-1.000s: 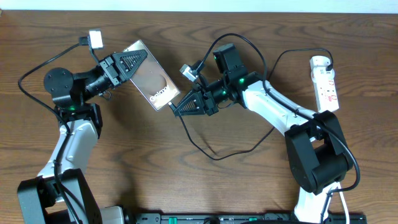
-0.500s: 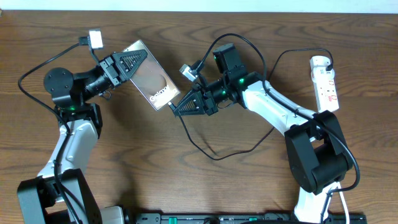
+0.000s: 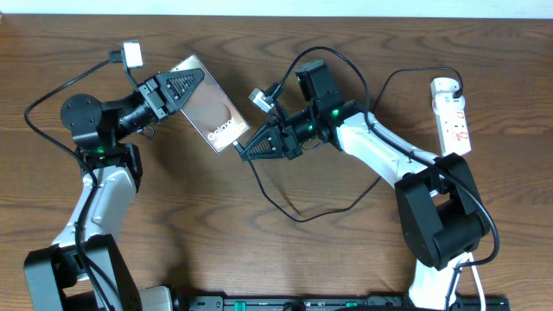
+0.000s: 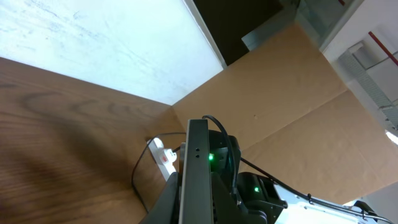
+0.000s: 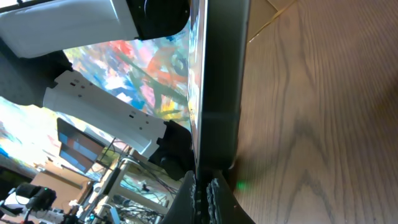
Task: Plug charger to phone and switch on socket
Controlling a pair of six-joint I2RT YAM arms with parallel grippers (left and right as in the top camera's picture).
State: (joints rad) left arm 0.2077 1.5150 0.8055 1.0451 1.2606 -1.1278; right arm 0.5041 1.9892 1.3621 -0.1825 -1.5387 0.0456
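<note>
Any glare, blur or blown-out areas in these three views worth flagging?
Overhead: sharp, evenly lit, only soft shadows on the table. Left wrist: pale wall at top left looks washed out; phone seen edge-on, reasonably sharp. Right wrist: phone very close, its glass mirroring colourful reflections, slightly soft; table grain sharp.

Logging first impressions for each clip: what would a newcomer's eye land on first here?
The phone, left of centre, is clamped at its upper end by the left fingers, with its Galaxy lettering facing up. At its lower end the right fingers pinch the charger tip against the phone's edge, and the black cable loops across the table. The white socket lies at far right, untouched.
</note>
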